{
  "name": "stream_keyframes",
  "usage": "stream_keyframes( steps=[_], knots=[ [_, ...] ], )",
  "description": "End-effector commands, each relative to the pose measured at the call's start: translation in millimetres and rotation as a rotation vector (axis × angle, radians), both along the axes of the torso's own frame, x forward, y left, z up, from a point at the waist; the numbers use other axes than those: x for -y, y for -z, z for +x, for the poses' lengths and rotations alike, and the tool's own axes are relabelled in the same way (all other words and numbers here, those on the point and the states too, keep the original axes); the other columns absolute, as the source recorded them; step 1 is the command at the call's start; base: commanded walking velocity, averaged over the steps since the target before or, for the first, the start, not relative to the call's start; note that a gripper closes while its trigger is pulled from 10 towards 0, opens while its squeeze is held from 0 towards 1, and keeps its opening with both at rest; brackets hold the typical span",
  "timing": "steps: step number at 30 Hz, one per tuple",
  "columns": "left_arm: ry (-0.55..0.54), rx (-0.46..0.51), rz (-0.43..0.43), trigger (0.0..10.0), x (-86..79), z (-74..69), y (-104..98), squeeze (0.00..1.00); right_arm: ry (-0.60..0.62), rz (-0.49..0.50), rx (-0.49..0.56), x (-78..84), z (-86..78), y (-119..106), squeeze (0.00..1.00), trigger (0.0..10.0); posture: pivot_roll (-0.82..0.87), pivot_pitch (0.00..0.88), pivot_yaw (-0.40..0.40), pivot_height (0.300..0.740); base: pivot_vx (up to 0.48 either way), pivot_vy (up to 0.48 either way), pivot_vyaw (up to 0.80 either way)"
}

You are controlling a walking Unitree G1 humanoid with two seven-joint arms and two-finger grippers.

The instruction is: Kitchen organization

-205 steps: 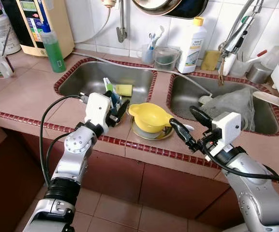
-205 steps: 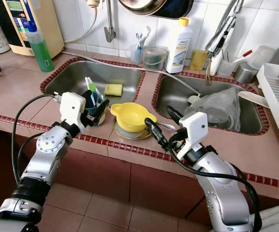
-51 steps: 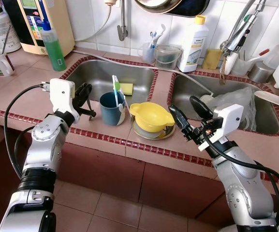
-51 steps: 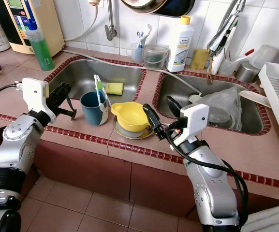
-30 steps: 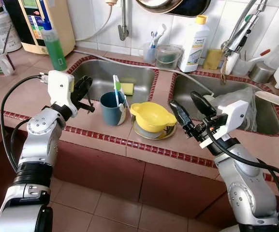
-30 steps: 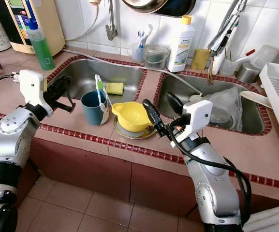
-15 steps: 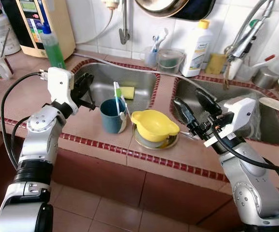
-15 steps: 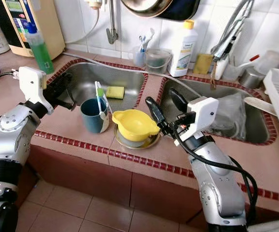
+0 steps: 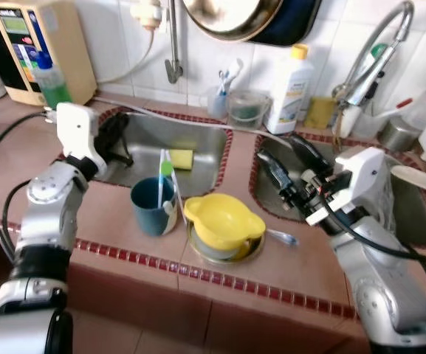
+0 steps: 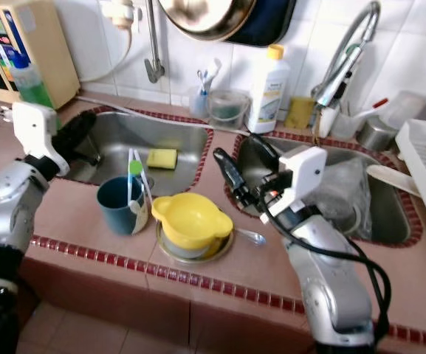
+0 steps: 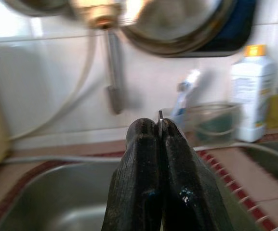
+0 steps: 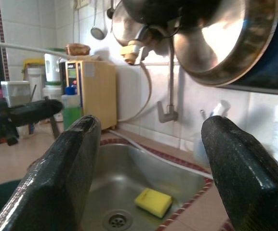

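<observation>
Two sinks (image 9: 198, 144), one blue cup (image 9: 150, 206), one yellow bowl (image 9: 224, 220); left fingers (image 11: 160, 192) pressed together, right fingers (image 12: 57, 178) spread.

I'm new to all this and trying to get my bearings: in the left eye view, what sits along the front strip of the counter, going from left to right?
Dark blue plastic cup holding a green-and-white toothbrush → yellow plastic bowl with two small handles, resting on a grey bowl on a round metal plate → metal spoon handle sticking out on the plate's right.
</observation>
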State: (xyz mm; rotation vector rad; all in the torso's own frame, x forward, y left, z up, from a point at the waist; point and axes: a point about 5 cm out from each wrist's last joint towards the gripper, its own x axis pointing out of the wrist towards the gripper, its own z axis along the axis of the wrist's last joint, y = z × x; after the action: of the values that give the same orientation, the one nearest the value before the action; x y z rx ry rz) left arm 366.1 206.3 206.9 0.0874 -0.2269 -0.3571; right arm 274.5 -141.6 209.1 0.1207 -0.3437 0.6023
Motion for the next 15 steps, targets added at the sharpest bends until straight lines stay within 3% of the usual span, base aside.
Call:
stream_keyframes(
  steps=[1,8,15],
  knots=[
    [0.014,0.025,0.011,10.0,8.1,2.0,-5,0.0,0.023,-0.007,0.003,6.7,-0.1,-2,0.0,10.0,-0.03,0.007,-0.01,0.74,0.0,0.0,0.0],
    [0.029,0.02,0.033,10.0,13.3,2.8,-2,0.0,0.021,-0.002,-0.015,7.2,-1.7,-1,0.0,10.0,-0.04,0.009,-0.007,0.74,0.0,0.0,0.0],
    [0.062,0.005,0.065,10.0,25.0,10.8,-1,0.0,0.052,-0.034,-0.096,12.3,-7.8,10,0.0,10.0,-0.06,0.01,0.001,0.74,0.0,0.0,0.0]
  ],
)
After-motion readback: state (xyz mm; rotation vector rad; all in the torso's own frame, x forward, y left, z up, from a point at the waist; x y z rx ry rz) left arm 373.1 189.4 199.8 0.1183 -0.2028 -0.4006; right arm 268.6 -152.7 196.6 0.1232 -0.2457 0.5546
